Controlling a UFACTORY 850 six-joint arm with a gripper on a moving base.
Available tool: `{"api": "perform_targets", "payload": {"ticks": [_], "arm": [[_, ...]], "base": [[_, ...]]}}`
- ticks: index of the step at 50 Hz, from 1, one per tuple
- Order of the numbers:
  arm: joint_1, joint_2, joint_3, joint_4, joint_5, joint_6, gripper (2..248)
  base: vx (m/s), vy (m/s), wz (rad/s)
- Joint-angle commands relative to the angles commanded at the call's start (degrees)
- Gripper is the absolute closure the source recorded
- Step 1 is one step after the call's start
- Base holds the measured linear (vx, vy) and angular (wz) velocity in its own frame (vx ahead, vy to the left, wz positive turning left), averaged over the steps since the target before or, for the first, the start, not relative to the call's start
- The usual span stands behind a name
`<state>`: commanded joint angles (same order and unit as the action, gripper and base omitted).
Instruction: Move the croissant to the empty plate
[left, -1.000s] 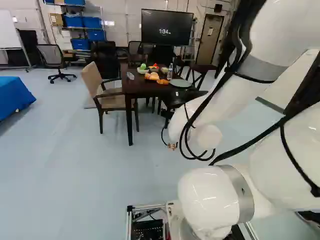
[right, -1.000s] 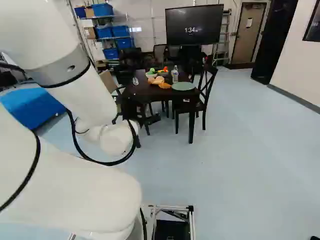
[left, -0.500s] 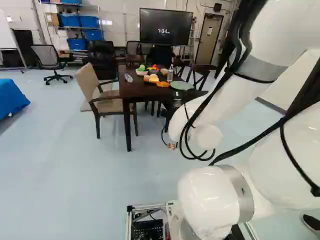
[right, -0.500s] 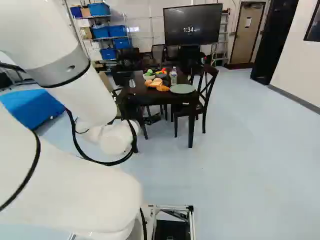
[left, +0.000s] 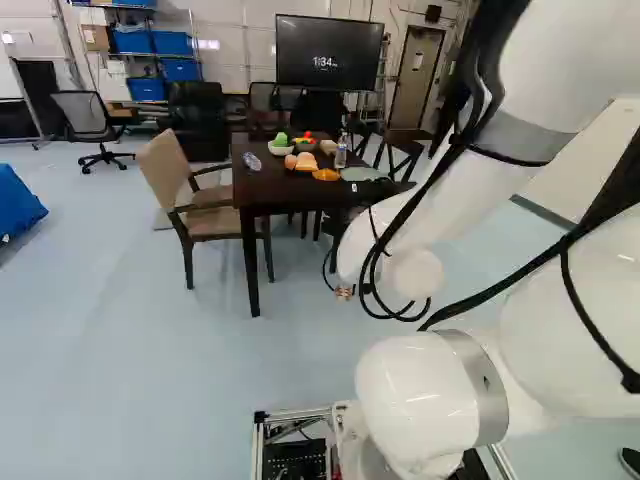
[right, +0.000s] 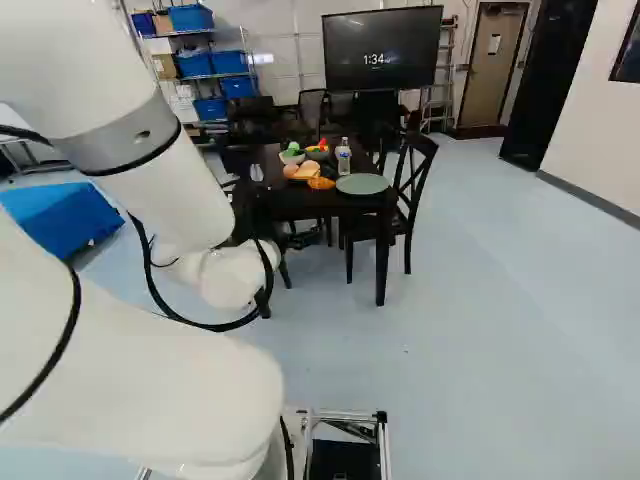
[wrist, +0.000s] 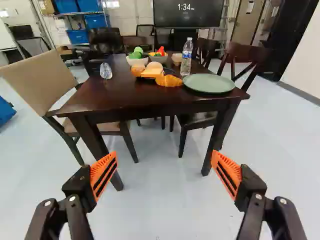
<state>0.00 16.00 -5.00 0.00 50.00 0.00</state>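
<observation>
Rolling forward, the base (left: 295, 415) has moved nearer the table (wrist: 135, 97), fingers (wrist: 104, 175) wide apart.

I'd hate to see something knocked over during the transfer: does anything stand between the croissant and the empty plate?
Nothing visible stands between the croissant and the plate. The nearest upright thing is the bottle, just beyond the gap between them on the far side, so it may deserve some clearance.
</observation>
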Motion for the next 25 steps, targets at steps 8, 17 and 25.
{"api": "perform_targets", "payload": {"ticks": [8, 17, 25], "arm": [[0.0, 0.0, 0.0, 0.0, 0.0, 0.0, 3], [0.0, 0.0, 0.0, 0.0, 0.0, 0.0, 3], [0.0, 0.0, 0.0, 0.0, 0.0, 0.0, 3]], "base": [[0.162, -0.002, -0.023], [0.164, -0.001, -0.028], [0.163, -0.003, -0.028]]}}
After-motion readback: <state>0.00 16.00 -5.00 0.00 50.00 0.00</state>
